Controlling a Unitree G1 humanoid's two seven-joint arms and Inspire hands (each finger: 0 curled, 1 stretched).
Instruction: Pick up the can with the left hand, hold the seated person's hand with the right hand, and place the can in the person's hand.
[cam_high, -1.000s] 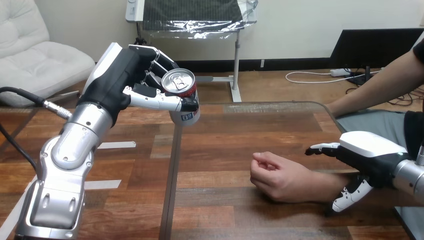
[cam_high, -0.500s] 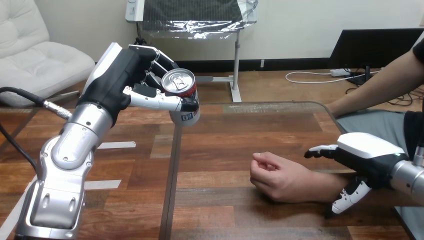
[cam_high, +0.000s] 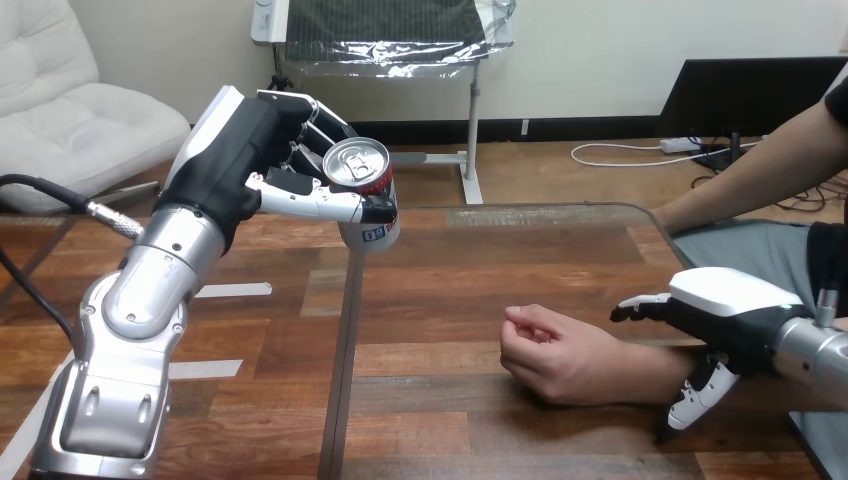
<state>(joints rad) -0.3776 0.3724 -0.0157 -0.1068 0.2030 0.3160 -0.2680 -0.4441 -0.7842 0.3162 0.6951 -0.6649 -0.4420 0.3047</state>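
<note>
My left hand is raised above the table's left part, shut on a red and white can that it holds upright, top showing. The person's hand rests on the table at the middle right, its fingers loosely curled. My right hand sits over the person's forearm just behind the wrist, open, with the fingers reaching over the far side and the thumb pointing down on the near side. I cannot tell if it touches the forearm.
The wooden table has a seam running front to back under the can. Strips of pale tape lie on its left part. The person's other arm shows at the upper right.
My right hand has drifted slightly left and lower along the person's forearm. My left hand with the can and the person's hand have stayed put.
</note>
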